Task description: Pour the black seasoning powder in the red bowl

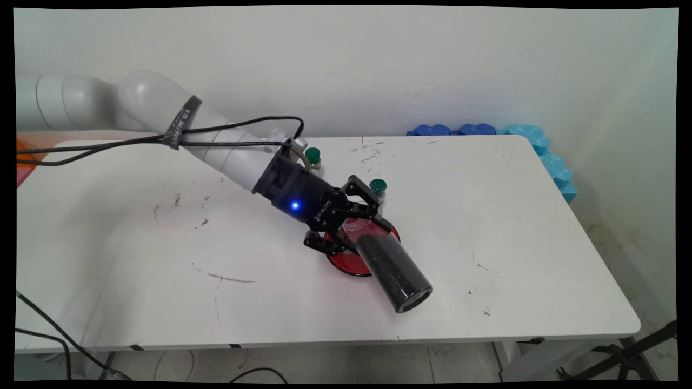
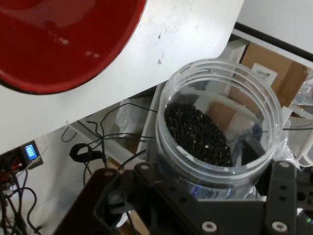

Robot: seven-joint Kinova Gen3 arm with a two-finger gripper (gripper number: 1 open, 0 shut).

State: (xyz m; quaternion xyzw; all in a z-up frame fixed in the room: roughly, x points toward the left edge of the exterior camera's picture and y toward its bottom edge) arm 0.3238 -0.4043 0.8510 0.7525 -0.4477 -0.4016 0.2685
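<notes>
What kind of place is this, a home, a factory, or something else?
Most likely a robotics lab or test room, not a home. A research arm's gripper holds a clear jar of dark grains over a red plate on a scuffed white table, with loose cables and cardboard boxes underneath.

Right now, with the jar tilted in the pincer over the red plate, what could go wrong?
1. The pincer grips the clear jar near its open mouth only, so the heavy end full of black grains might slip or swing.
2. In the hand view the mouth sits beside the red plate, not over it, so grains could land on the table.
3. Two green-capped vials stand close behind and could get knocked.
</notes>
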